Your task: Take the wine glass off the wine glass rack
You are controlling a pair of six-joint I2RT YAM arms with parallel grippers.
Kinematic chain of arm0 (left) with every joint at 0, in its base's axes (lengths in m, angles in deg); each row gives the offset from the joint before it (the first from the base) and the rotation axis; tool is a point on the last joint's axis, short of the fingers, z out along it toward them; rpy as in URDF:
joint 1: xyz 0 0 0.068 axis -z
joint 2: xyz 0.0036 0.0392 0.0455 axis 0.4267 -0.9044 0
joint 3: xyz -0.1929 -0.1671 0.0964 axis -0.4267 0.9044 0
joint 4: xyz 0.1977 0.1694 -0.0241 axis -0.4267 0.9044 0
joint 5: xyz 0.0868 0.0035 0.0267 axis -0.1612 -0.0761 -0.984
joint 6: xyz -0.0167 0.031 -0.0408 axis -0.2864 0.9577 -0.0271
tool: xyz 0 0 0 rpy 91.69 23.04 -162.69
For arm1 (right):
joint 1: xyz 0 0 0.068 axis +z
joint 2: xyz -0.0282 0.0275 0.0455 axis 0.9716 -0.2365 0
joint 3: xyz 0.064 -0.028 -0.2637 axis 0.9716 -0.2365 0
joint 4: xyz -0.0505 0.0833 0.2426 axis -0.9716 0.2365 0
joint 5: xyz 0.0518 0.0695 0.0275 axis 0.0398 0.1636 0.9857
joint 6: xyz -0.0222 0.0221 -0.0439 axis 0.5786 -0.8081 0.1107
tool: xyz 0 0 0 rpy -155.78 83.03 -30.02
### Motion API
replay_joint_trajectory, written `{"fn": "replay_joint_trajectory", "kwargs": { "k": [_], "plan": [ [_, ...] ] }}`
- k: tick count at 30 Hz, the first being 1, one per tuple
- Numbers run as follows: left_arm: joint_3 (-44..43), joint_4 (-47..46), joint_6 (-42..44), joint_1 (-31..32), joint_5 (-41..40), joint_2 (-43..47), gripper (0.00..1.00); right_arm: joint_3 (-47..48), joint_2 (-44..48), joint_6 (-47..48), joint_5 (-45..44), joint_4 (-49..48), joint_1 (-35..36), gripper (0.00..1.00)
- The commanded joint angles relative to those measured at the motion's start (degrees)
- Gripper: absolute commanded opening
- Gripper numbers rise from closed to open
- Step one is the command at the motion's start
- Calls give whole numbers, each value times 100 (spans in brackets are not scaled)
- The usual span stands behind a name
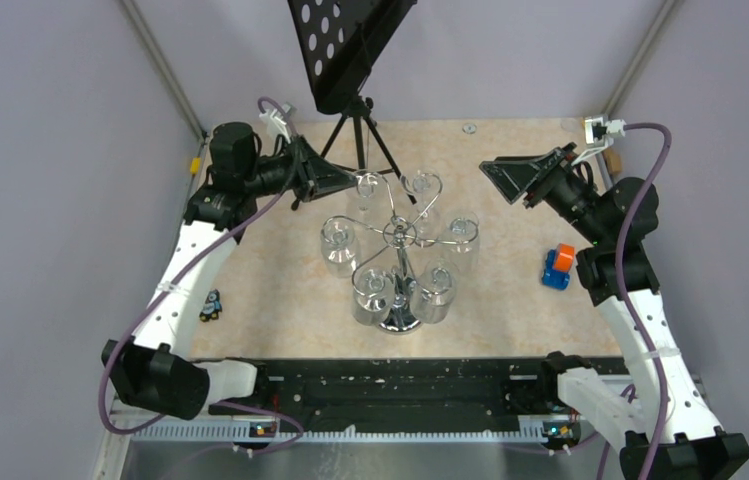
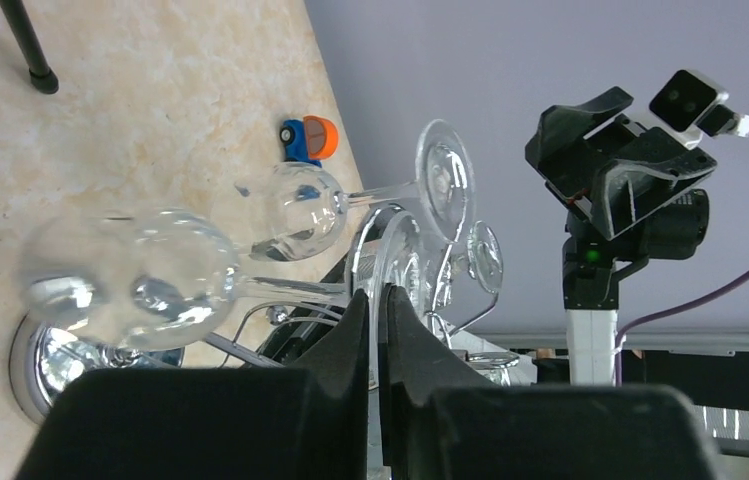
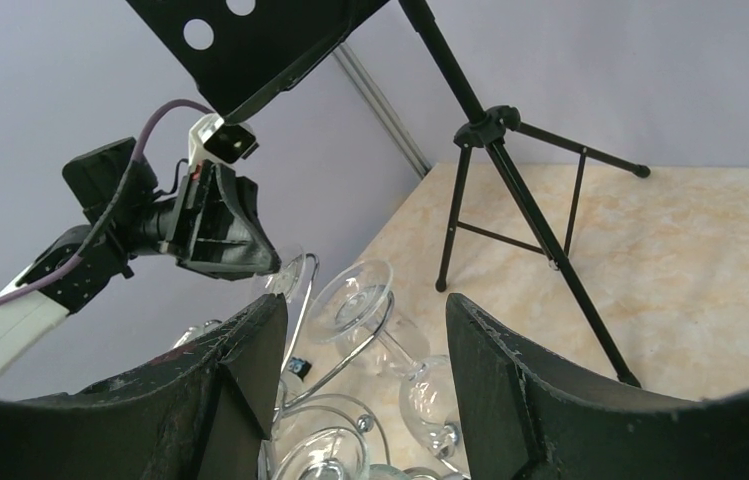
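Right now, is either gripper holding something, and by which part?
The left gripper pinches a wine glass by the rim of its foot; the right gripper is open and holds nothing.

Lilac walls (image 1: 40,200) all round. Beige marbled table (image 1: 270,290) fills centre. Black music stand (image 1: 345,45) top centre. Metal posts (image 1: 165,70) in upper corners. Even light.

The wine glass rack (image 1: 400,240) stands in the middle of the table (image 1: 510,320), with a wine glass (image 1: 338,242) on each arm. Behind the rack is a music stand (image 1: 355,110). One toy (image 1: 557,267) lies to its right and a small toy (image 1: 211,305) to its left.
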Motion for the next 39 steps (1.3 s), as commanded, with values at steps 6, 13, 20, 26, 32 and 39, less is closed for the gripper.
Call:
{"fn": "replay_joint_trajectory", "kwargs": {
  "k": [6,13,20,26,32,39],
  "plan": [
    [-469,408,499,-37,-91,209,0,-75,-20,-42,-48,-343,90,61],
    [-439,-3,247,-56,-45,346,0,-114,-20,-60,-58,-363,86,61],
    [228,-1495,-593,-52,-300,576,0,-139,-13,-131,-84,-420,84,61],
    [515,-2190,-875,-34,-586,697,0,-168,14,-153,-109,-412,85,61],
    [592,-2625,-1070,11,-498,627,0,-164,14,-151,-147,-396,83,61],
    [539,-2798,-1137,170,-297,484,0,-163,-24,-172,-138,-392,86,61]
  ]
}}
